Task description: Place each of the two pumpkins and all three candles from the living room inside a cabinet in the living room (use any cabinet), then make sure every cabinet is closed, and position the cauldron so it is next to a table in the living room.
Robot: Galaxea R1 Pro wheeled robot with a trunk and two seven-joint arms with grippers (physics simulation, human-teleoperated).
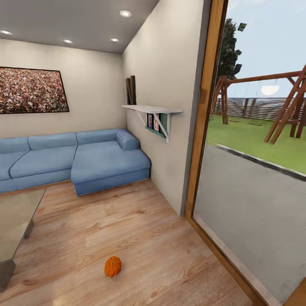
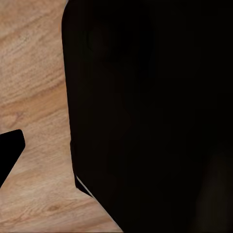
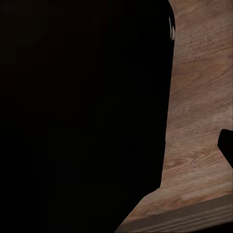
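**One pumpkin on the living-room floor, wrist cams mostly blocked**

Head view: a single orange pumpkin (image 1: 112,266) sits on the light wood-plank floor (image 1: 140,229), out in the open, touching nothing else. The glass-topped coffee table (image 1: 15,221) is off to its left, near but apart; one grey leg shows at the lower corner. The tabletop looks bare in the part that is in frame. A blue corner sofa (image 1: 72,159) runs along the back wall, with the chaise end toward the right wall. Above the sofa hangs a framed picture (image 1: 32,90). A white wall shelf (image 1: 152,109) on the right wall carries dark upright boards on top; small framed items sit under it, too small to read. At right, a wood-framed glass door (image 1: 204,127) looks out on a lawn and a wooden swing set (image 1: 280,106).

Left wrist view: a large black body (image 2: 150,116) covers most of the frame, with plank floor (image 2: 34,97) beside it. A dark tip (image 2: 8,153) pokes in at the edge. Cannot tell whether the left fingers are apart or together.

Right wrist view: same story, a black mass (image 3: 82,116) against wood floor (image 3: 199,97), and a small dark tip (image 3: 226,144) at the edge. Right finger state cannot be told either.
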